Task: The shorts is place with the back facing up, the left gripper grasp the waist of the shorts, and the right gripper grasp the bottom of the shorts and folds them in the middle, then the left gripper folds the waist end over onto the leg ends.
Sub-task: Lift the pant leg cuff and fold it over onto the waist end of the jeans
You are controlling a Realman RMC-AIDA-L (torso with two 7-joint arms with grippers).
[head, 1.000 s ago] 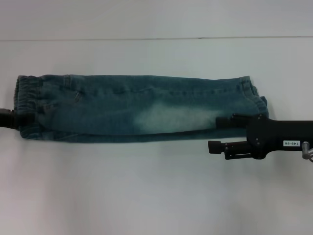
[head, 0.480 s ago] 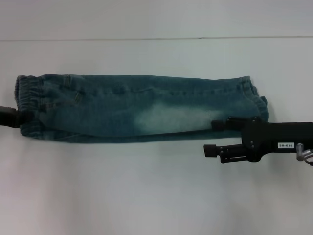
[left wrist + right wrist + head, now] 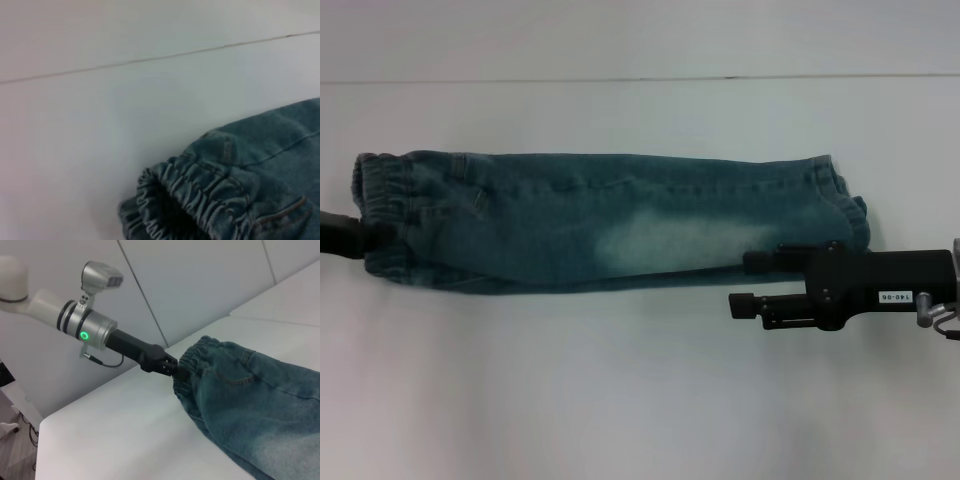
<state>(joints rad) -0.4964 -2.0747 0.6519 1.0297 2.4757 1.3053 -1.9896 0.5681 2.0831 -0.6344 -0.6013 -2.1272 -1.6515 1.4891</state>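
Observation:
The blue denim shorts [image 3: 600, 220] lie folded lengthwise across the table, with the elastic waist [image 3: 375, 190] at the left and the leg ends [image 3: 845, 195] at the right. My left gripper [image 3: 370, 240] is shut on the waist's near corner; the right wrist view shows it [image 3: 172, 371] pinching the gathered band [image 3: 200, 352]. That band [image 3: 175, 200] also shows at the bottom of the left wrist view. My right gripper [image 3: 748, 282] stands open by the near edge of the leg part. Its upper finger [image 3: 757, 262] overlaps the denim edge and its lower finger [image 3: 742, 303] is over bare table.
The white table [image 3: 620, 400] stretches wide in front of the shorts. A seam line [image 3: 640, 78] runs across the surface behind them. The left arm's silver wrist with a green light [image 3: 90, 325] reaches in over the table's left edge.
My right gripper has slid left along the shorts' near edge and dropped slightly toward me. The left gripper has nudged a little to the right at the waist. The shorts barely moved.

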